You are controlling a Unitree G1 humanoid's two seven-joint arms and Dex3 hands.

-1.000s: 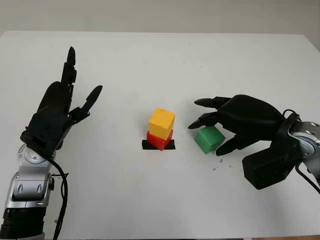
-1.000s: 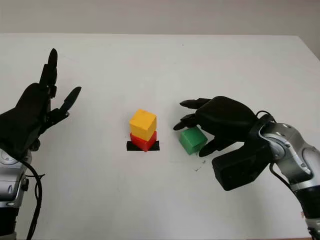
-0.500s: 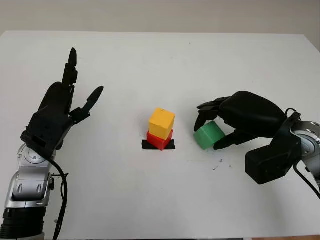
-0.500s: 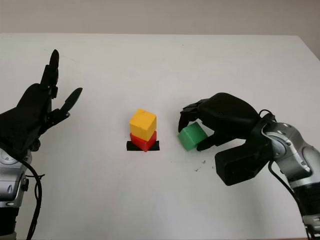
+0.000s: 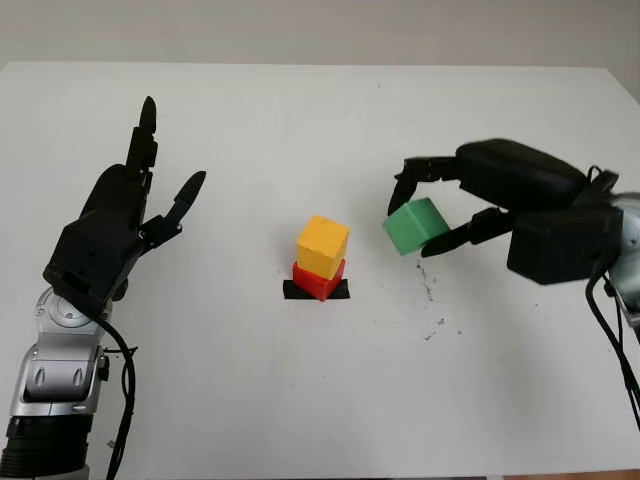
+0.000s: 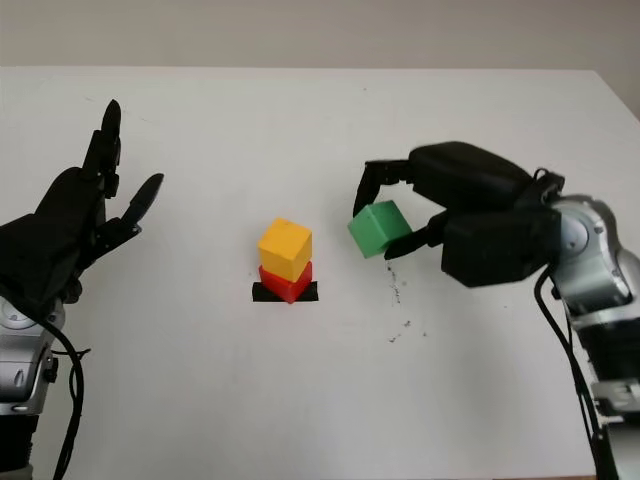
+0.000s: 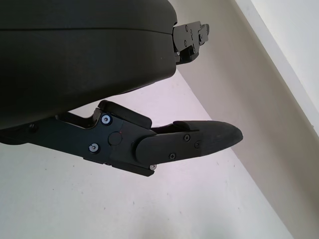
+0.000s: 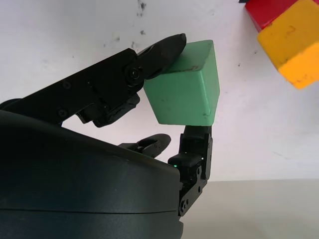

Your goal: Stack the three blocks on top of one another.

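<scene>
White table [image 5: 300,400] runs under everything, bare but for a strip of black tape [image 5: 317,290] and a few dark specks. On that tape sits the red block [image 5: 320,279], with the yellow block [image 5: 323,246] resting on top of it, turned slightly askew.

At work is the right hand [image 5: 430,215], its fingers [image 8: 158,52] pinching the green block [image 5: 414,226] from opposite faces; the block hangs tilted, clear of the table. From this hand the two-block stack lies to its inner side, toward the robot's middle, near but apart, and the yellow top face sits about as high as the green block. So the coming move looks like a further lift with a short sideways carry, then a descent, with the tilt needing levelling before release.

Well off on the far side of the stack, the left hand [image 5: 120,215] is raised above the table, open and holding nothing.
</scene>
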